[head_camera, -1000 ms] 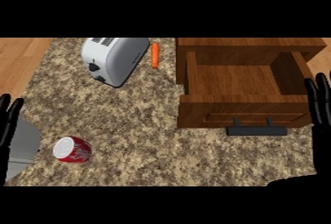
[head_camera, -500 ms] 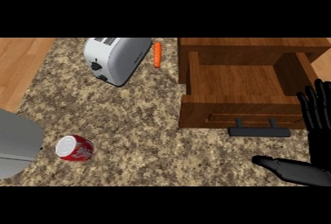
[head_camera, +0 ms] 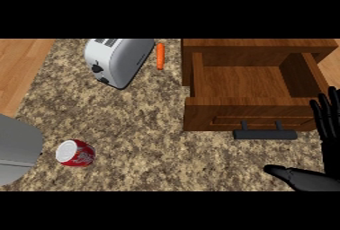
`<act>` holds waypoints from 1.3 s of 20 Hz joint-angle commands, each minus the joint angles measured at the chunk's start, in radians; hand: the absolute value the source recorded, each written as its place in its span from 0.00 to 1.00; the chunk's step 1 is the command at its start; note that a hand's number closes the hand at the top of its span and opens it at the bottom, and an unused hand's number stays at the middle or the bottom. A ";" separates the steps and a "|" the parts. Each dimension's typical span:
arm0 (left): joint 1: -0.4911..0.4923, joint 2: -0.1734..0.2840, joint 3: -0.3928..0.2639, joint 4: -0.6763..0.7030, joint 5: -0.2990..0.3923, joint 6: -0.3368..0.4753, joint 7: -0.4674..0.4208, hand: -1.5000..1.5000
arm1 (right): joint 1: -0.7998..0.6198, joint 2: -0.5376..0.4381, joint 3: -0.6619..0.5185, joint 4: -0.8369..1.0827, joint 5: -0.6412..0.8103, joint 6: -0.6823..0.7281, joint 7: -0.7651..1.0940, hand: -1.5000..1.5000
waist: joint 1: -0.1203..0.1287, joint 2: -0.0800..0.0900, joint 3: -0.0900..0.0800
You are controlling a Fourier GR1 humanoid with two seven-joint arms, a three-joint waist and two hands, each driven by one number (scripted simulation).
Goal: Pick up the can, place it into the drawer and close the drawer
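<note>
Head view of the speckled brown granite counter [head_camera: 153, 130] at the reach stage of the pick. The red cylindrical metal can with its pale silver lid [head_camera: 75, 153] stood upright at about 8 o'clock in the view, clear of every other object and untouched. The open brown wooden drawer [head_camera: 249, 87], with a black bar handle [head_camera: 265, 133] on its front panel, occupied the 2 o'clock region and held nothing visible. A white-and-grey two-slot toaster [head_camera: 118, 60] stood at 11 o'clock, with a slim orange carrot [head_camera: 160, 55] just beside it toward 12 o'clock. The black right hand [head_camera: 324, 148] showed at 4 o'clock, fingers straight and spread, thumb extended toward 9 o'clock, holding nothing and near the drawer's front corner. A grey object appeared at the 9 o'clock edge, just beside the can; the left hand itself was out of view, so its fingers could not be judged. As a judgement, the step in hand was the approach to the can, with grasp, placement and closing all not yet done. A good grasp would likely bring the fingers across the can's curved side, since an upright can may tip when nudged. The carry toward 2 o'clock should clear the drawer's front panel.
</note>
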State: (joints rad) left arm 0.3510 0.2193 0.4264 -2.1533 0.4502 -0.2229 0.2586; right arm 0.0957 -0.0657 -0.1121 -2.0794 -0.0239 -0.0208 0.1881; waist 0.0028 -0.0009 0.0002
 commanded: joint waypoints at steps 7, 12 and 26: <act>-0.041 -0.110 -0.111 0.131 -0.203 -0.025 -0.053 0.00 | 0.035 -0.035 -0.104 0.014 -0.094 0.062 -0.053 0.00 | -0.005 0.000 0.000; -0.041 -0.156 -0.115 0.263 -0.289 -0.047 -0.195 0.00 | 0.097 0.008 -0.037 -0.078 -0.039 0.059 -0.046 0.00 | -0.005 0.000 0.000; -0.152 -0.156 -0.074 0.668 -0.420 0.009 -0.468 0.00 | 0.004 -0.008 -0.083 -0.066 -0.069 0.051 0.034 0.00 | -0.003 0.001 -0.001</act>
State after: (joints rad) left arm 0.2642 0.0394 0.3205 -1.6257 0.0311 -0.2170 -0.1432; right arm 0.1334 -0.0974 -0.2326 -2.1273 -0.1236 0.0628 0.1827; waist -0.0010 -0.0004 0.0000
